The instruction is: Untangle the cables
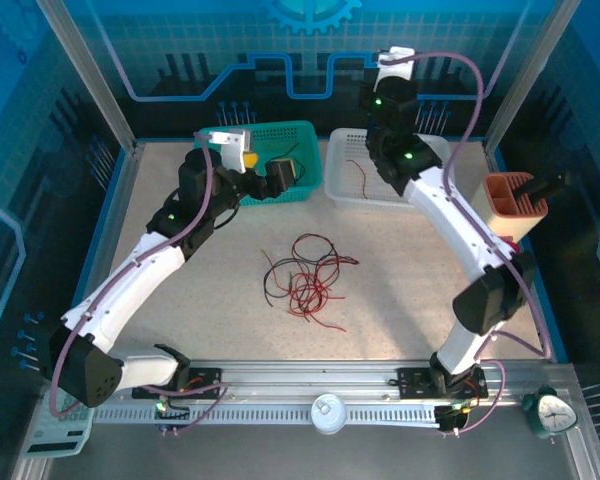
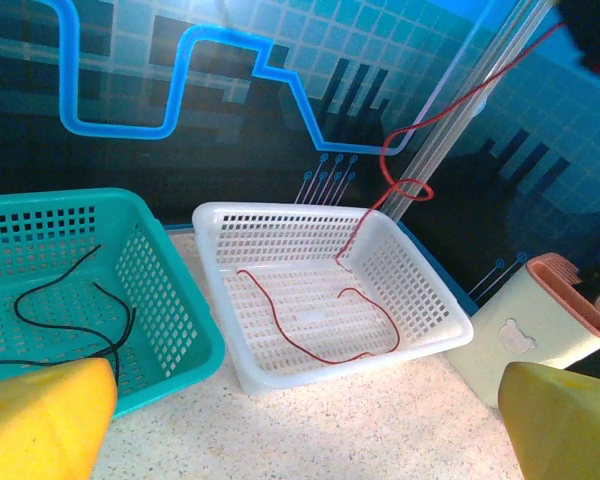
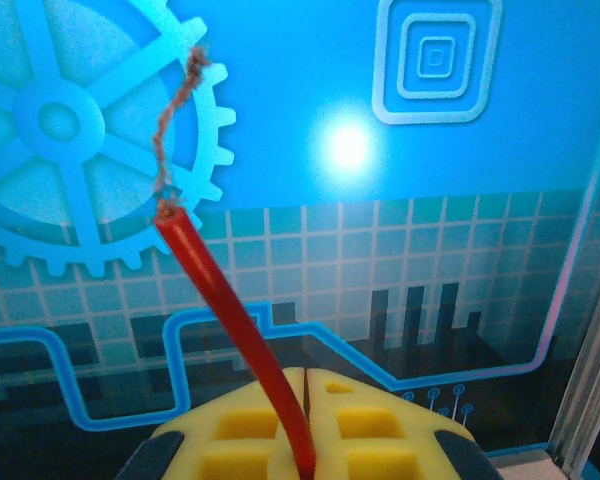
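Two arms reach from the near edge toward the baskets at the far side of the surface (image 1: 420,290). The left arm runs up from its base, bends at the elbow and stretches its wrist level over the near side of the teal basket (image 2: 170,300). The left pincer (image 2: 300,425) faces the white basket (image 2: 280,212), its yellow fingers (image 2: 40,420) wide apart with nothing between them.

The right arm rises from its base and folds at the elbow near the right edge. Its forearm slants up and left, and the wrist is lifted high above the white basket. The right pincer (image 3: 305,385) points level at the far wall, its two yellow pads pressed together on a red cable (image 3: 230,310). The cable's bare, twisted copper end sticks out past the pads. In the left wrist view the same red cable hangs from the upper right, makes a small loop and drops to the white basket's far inner wall.

Another red cable (image 2: 310,320) lies curled on the white basket's floor, and a black cable (image 2: 70,300) lies in the teal basket. The remaining tangle of cables (image 1: 305,280), red and black strands crossing one another, sits on the open surface between the arms, well apart from both baskets and both pincers.
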Robot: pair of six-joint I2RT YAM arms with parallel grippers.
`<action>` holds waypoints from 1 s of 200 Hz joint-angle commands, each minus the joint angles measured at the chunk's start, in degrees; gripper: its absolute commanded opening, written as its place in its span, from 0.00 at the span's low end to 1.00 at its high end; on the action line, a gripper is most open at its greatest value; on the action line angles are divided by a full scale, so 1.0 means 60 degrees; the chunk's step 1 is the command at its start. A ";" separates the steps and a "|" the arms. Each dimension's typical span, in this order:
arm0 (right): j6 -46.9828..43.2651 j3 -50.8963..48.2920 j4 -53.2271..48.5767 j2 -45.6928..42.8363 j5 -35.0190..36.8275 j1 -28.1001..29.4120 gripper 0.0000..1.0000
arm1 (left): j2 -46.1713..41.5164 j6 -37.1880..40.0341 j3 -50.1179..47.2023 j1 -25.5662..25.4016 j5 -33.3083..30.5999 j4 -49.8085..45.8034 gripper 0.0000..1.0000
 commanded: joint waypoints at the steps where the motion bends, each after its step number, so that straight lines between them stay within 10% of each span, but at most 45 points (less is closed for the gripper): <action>1: -0.0828 0.0736 0.0833 0.0818 0.0449 0.0088 0.00 | -0.0248 -0.0174 -0.0145 -0.0131 -0.0178 0.0319 0.99; 102: 0.3717 0.0929 -0.4775 0.2782 -0.5510 -0.2474 0.00 | -0.0179 -0.0080 -0.0220 -0.0304 -0.0324 0.0292 0.99; 200: 0.4229 0.0871 -0.6438 0.4180 -0.6465 -0.3383 0.00 | -0.0233 0.0000 -0.0096 -0.0503 -0.0507 0.0097 0.99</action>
